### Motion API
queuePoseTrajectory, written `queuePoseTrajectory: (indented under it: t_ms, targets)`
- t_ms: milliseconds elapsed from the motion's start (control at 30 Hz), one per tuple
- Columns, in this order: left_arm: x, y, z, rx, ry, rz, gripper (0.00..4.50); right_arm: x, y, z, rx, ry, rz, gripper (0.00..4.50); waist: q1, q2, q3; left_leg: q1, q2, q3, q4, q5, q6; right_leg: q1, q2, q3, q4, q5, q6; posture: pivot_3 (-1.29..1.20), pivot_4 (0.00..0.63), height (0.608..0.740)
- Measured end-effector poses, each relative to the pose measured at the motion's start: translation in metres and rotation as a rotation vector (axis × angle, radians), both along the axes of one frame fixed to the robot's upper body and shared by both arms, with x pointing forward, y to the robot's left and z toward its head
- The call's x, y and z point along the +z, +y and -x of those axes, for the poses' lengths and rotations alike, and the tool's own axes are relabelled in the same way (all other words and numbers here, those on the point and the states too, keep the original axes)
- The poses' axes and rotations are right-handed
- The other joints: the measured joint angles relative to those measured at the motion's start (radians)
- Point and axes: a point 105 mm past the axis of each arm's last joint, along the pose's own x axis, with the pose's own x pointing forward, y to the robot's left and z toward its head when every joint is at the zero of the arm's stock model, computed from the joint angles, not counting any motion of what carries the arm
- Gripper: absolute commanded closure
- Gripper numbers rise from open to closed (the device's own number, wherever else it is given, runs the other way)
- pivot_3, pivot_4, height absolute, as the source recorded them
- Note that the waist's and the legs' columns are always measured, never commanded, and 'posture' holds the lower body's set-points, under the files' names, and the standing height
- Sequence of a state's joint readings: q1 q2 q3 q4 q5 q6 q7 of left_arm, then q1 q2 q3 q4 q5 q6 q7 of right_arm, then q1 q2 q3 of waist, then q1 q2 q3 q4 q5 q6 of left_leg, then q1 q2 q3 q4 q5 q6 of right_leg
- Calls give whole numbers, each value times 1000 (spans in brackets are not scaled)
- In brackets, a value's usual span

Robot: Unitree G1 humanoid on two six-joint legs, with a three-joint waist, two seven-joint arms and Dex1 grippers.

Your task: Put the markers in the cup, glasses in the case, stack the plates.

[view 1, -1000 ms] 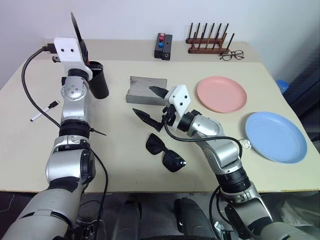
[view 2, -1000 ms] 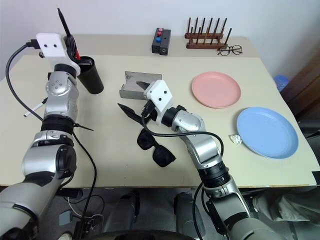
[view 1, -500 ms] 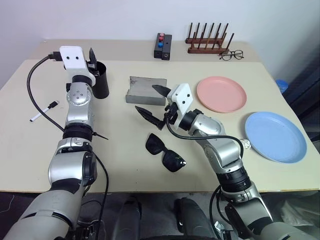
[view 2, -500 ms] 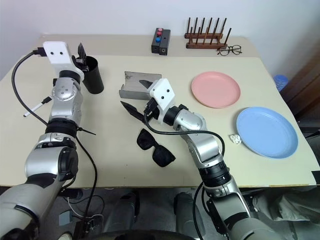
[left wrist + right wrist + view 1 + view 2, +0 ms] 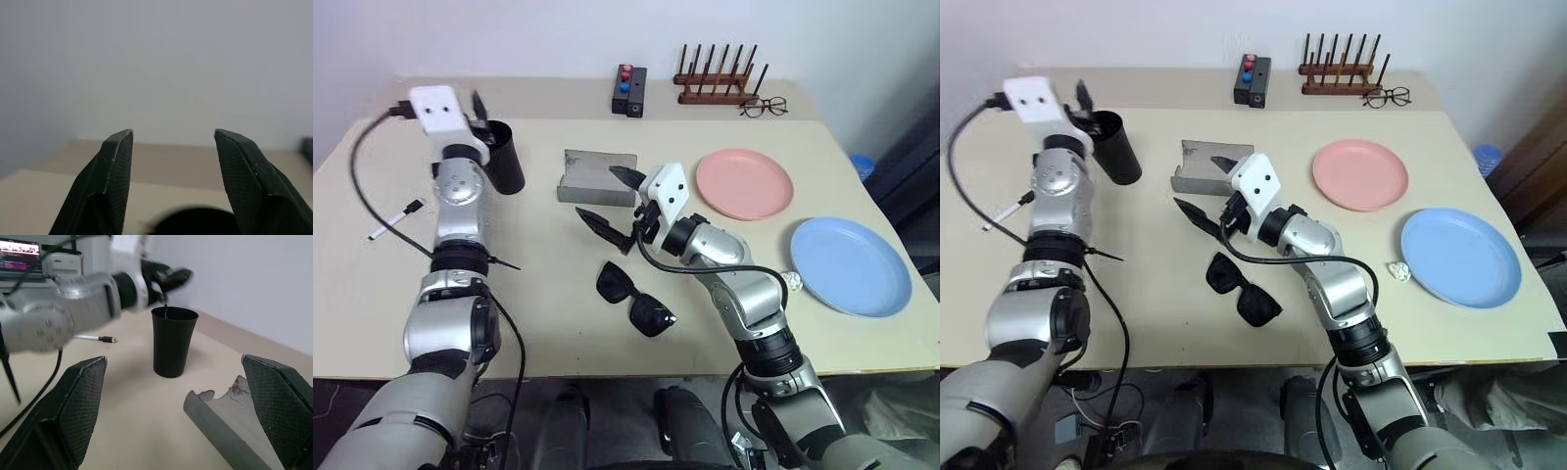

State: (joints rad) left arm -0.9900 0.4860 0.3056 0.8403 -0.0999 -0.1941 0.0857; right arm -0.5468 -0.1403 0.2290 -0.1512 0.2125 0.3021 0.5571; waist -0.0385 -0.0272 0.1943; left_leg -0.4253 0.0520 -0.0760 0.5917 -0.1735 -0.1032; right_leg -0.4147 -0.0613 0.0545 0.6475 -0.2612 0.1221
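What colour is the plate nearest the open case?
Salmon pink; the plate beside the grey case shows best in the left eye view.

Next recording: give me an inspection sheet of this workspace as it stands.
Surface: beige table, bare at the front.
Job's things: black cup upright, a thin tip showing at its rim; white marker lying flat; sunglasses lying beside the open grey case; pink plate and blue plate apart, unstacked.
Clutter: button box, wooden rack, clear spectacles, small crumpled scrap.
Grippers: left gripper open, empty, by the cup; right gripper open above the table.
Cables: black cable on the left arm.
Surroundings: plain wall.
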Motion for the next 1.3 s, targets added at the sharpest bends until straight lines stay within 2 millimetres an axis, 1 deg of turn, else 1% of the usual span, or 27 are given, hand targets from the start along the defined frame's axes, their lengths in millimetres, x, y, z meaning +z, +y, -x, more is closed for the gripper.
queuePoseTrajectory:
  t_ms: [33,67,133,200,267,300,367,467,533,667,767,900,1000,1100,1200,1300]
  targets:
    - [3,18,6,52,20,5,57,0,0,0,0,0,0,0,-7,0,0,0,0,0,0,0,0,0,0,0,0,0,0,0,150,738]
    - [5,38,14,115,45,17,22,0,-2,-1,-5,0,2,0,-9,0,0,0,0,0,-1,0,0,0,0,0,0,0,0,0,150,738]
    - [0,65,25,208,120,54,22,0,-4,-2,-13,3,2,0,-6,0,0,1,0,0,-1,0,0,0,0,0,0,0,0,0,150,738]
    - [-21,91,35,280,254,142,22,-1,-3,-2,-7,8,3,0,-4,0,0,0,0,0,0,0,0,0,0,0,1,0,0,0,150,738]
    - [-45,105,43,310,366,200,22,-1,-2,-1,2,13,4,0,-1,0,0,0,0,0,0,0,0,1,-1,-1,0,0,0,0,150,738]
    - [-54,107,45,309,411,200,22,-2,-1,0,6,14,4,0,1,0,0,0,0,0,0,0,-1,1,-1,-1,0,0,0,0,150,738]
    - [-75,107,47,263,527,186,22,-2,0,1,16,15,6,0,2,0,0,0,0,0,0,0,-1,1,-1,-1,0,0,0,0,150,738]
    - [-98,103,49,184,686,147,22,-2,2,2,26,17,5,0,-2,0,0,0,0,0,0,0,-1,1,0,-1,0,0,0,0,150,738]
    - [-109,106,53,154,768,163,22,-4,2,1,29,22,8,0,-5,0,0,0,0,-1,0,0,-1,0,0,-1,0,0,0,0,150,738]
    - [-126,112,60,120,852,203,22,-7,0,-1,24,31,15,0,-6,0,0,0,0,-1,-1,0,-1,-1,0,-1,0,0,0,0,150,738]
    - [-140,112,63,97,905,220,22,-9,-2,-1,18,37,19,0,-5,0,0,0,0,-1,-1,0,-1,0,0,-1,0,0,0,0,150,738]
    - [-139,112,63,60,933,206,22,-16,-6,-1,5,58,22,0,-4,0,0,0,0,0,-1,0,-1,0,-1,-1,0,0,0,0,150,738]
    - [-139,112,64,25,960,194,22,-16,-7,-1,-3,56,24,0,-5,0,0,0,0,0,-1,0,-1,0,-1,-1,0,0,0,0,150,738]
    - [-140,105,63,-48,981,206,22,-16,-9,-2,-11,53,29,0,-3,0,0,0,0,0,-1,0,-1,0,-1,-1,0,-1,0,0,150,738]
    - [-140,90,61,-150,1001,237,22,-17,-10,-2,-15,54,30,0,-1,0,0,0,0,0,-1,0,-1,0,-1,-1,0,-1,0,0,150,738]
    - [-141,85,63,-182,1003,236,22,-16,-11,-2,-18,51,30,0,-3,0,0,0,0,-1,-1,0,-1,0,-1,-1,1,-1,0,0,150,738]
